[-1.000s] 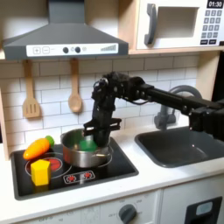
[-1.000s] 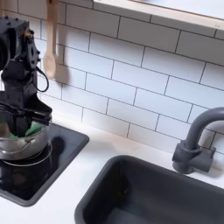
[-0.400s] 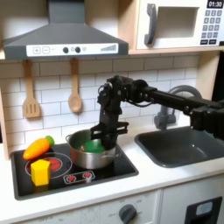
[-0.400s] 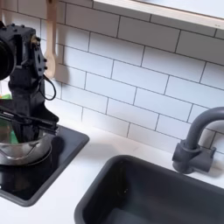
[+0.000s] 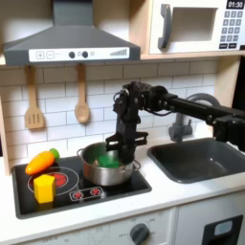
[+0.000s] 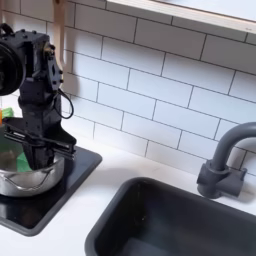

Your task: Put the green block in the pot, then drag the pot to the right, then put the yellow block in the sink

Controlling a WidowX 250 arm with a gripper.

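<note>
Pot on the stove, arm right over it, second exterior view.

We've got the black arm (image 6: 40, 95) reaching down onto the steel pot (image 6: 28, 180), which sits on the black cooktop (image 6: 45, 205) at the second exterior view's left. Something green (image 6: 14, 150) shows inside the pot, though we can't make out its shape. The fingers are down at the pot's rim, too hidden to read. The dark grey sink (image 6: 175, 225) and its curved faucet (image 6: 225, 160) sit close together on the white table (image 6: 95, 195); a wooden spoon (image 6: 60, 55) hangs on the tiles.

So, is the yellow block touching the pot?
Apart. In the first exterior view, bare black stovetop separates the yellow block from the pot.
</note>
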